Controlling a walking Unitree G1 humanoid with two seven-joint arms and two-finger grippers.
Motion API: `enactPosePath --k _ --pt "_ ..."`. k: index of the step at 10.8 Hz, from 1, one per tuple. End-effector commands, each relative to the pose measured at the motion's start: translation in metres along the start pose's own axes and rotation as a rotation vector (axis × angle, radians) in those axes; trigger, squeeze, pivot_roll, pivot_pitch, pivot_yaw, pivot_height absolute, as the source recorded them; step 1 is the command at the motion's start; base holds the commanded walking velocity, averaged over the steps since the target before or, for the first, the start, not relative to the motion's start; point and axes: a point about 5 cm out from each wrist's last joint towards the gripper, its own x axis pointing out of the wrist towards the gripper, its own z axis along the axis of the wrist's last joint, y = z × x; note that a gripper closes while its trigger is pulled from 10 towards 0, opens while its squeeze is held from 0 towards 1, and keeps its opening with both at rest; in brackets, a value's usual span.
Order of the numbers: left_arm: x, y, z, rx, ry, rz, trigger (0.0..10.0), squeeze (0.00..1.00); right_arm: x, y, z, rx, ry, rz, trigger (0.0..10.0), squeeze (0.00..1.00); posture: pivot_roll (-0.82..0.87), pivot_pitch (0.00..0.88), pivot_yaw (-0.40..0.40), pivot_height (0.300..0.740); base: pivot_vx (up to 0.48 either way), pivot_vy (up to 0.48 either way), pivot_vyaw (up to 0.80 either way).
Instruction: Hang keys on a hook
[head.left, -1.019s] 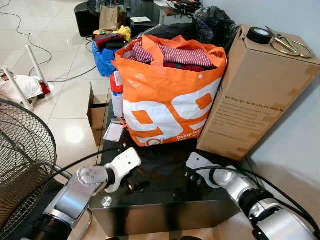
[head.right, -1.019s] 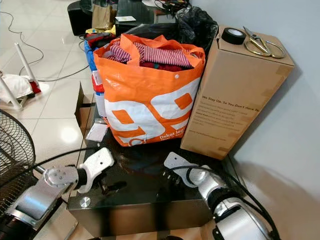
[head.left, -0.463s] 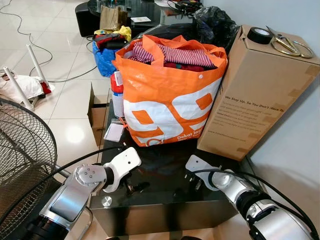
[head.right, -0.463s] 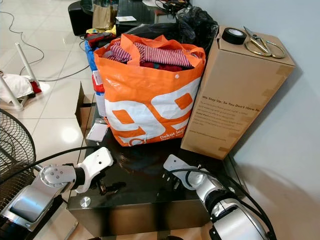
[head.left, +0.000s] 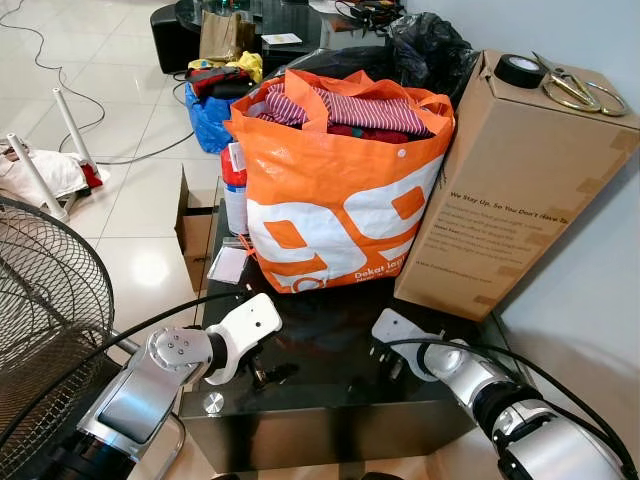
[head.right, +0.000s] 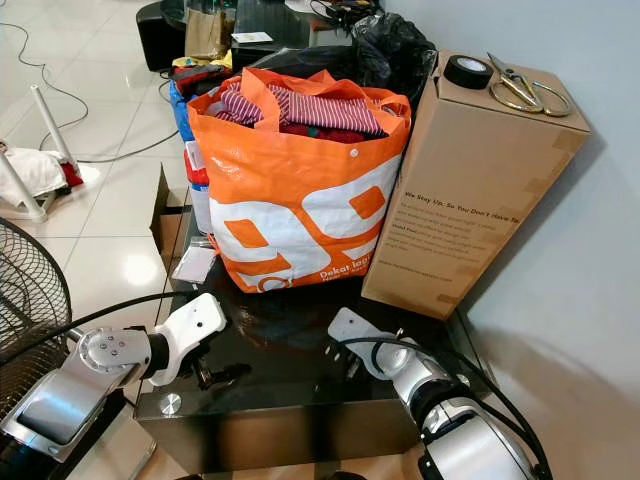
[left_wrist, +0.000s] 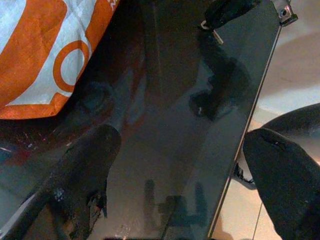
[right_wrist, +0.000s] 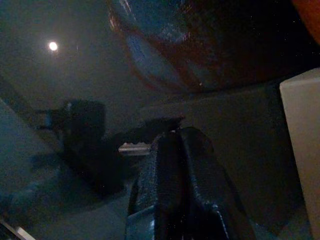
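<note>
Keys: we can pick one out above the dark desk (head.left: 320, 405). Our left claw (head.left: 265, 372), spread wide, has stayed almost in place over the glass; the right claw (head.left: 385, 362) (pinched together, holding a key) barely moved.

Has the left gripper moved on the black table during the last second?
Hardly: the left gripper has stayed almost in place on the black glass table.
</note>
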Motion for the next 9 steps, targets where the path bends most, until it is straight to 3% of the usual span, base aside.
enactPosePath --k 1,2,3,4,7,8,9 --pt "0.002 -0.001 0.004 0.018 -0.002 -0.010 10.0 0.67 -0.003 -0.012 0.006 0.019 -0.033 -0.008 0.0 0.00 -0.04 0.000 -0.098 0.740 0.000 0.000 0.00" --pt "0.002 -0.001 0.004 0.019 -0.002 -0.011 10.0 0.67 -0.006 -0.017 0.006 -0.004 -0.049 0.023 10.0 0.00 -0.05 0.000 -0.098 0.740 0.000 0.000 0.00" --pt "0.002 -0.001 0.003 0.020 -0.002 -0.013 10.0 0.68 -0.007 -0.019 0.007 0.001 -0.057 0.029 10.0 0.47 -0.05 0.000 -0.095 0.740 0.000 0.000 0.00" --pt "0.003 -0.002 0.003 0.023 -0.001 -0.016 10.0 0.67 -0.008 -0.021 0.006 0.027 -0.067 0.040 10.0 1.00 -0.06 0.000 -0.093 0.740 0.000 0.000 0.00" --pt "0.005 -0.002 0.004 0.031 -0.004 -0.028 10.0 0.67 -0.006 -0.007 0.000 -0.009 -0.034 0.118 10.0 1.00 -0.06 0.000 -0.094 0.740 0.000 0.000 0.00" --pt "0.006 -0.003 0.004 0.031 -0.003 -0.031 10.0 0.67 -0.004 -0.004 -0.002 -0.036 -0.011 0.092 10.0 1.00 -0.05 0.000 -0.094 0.740 0.000 0.000 0.00" --pt "0.005 -0.004 0.002 0.031 0.000 -0.036 10.0 0.67 -0.003 -0.001 -0.004 -0.054 0.006 0.082 10.0 0.00 -0.05 0.000 -0.093 0.740 0.000 0.000 0.00"
